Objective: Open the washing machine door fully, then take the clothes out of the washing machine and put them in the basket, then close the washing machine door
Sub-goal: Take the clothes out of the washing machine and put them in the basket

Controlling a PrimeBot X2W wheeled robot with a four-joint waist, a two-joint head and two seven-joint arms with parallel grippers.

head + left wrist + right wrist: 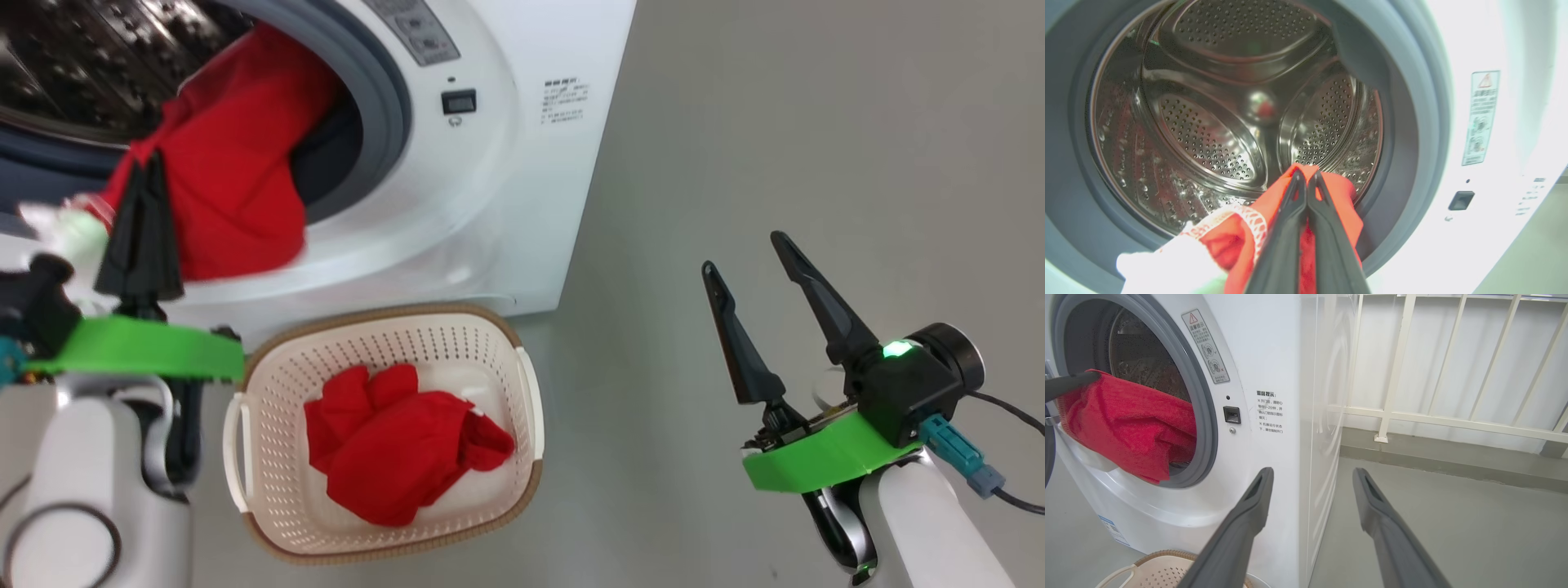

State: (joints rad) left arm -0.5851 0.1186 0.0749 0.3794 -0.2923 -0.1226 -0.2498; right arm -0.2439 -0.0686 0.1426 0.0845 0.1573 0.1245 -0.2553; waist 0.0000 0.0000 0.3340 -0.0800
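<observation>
The white washing machine (522,180) stands with its drum mouth uncovered; only the door's edge is in view. A red garment (237,171) hangs out over the grey rubber ring (384,90). My left gripper (145,167) is shut on its upper edge, right at the mouth. In the left wrist view the closed fingers (1306,179) pinch red cloth (1339,200) with a white lace trim, before the steel drum (1208,134). Another red garment (400,445) lies in the cream basket (522,384) on the floor below. My right gripper (747,253) hovers open and empty to the right.
Grey floor (816,147) stretches to the right of the machine. In the right wrist view a white railing (1453,420) runs along the far wall behind the machine's side. A cable trails from the right wrist (1004,408).
</observation>
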